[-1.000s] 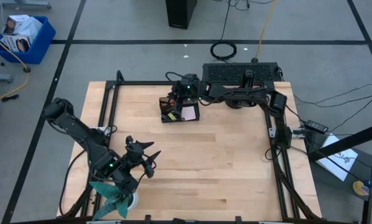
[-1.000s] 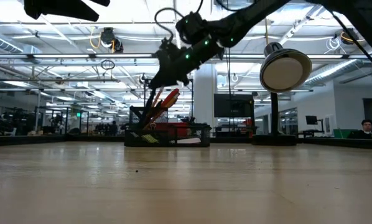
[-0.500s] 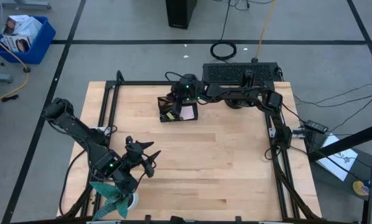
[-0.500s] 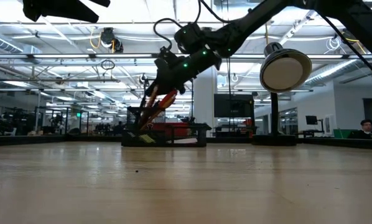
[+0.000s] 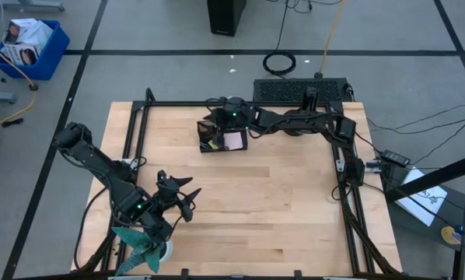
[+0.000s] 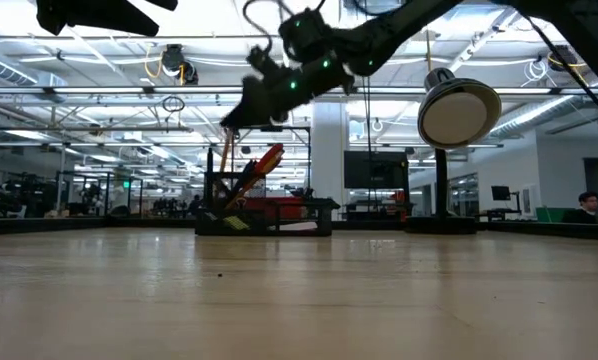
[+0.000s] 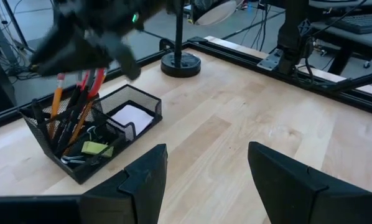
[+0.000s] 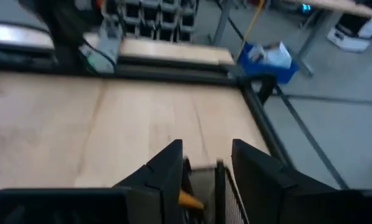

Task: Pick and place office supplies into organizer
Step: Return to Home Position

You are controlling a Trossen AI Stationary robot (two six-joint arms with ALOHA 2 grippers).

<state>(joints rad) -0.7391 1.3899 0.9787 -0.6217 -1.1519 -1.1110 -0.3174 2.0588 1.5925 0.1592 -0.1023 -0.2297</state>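
The right end effector (image 6: 237, 112) has lifted clear of the organizer (image 6: 309, 212) and hovers just above it, fingers apart and empty. The pens and pencils (image 7: 71, 118) stand in its taller section at the far side of the worktop (image 5: 279, 210). We judge the drop finished and the retreat begun; the left end effector (image 5: 174, 198) waits near the front, fingers spread.
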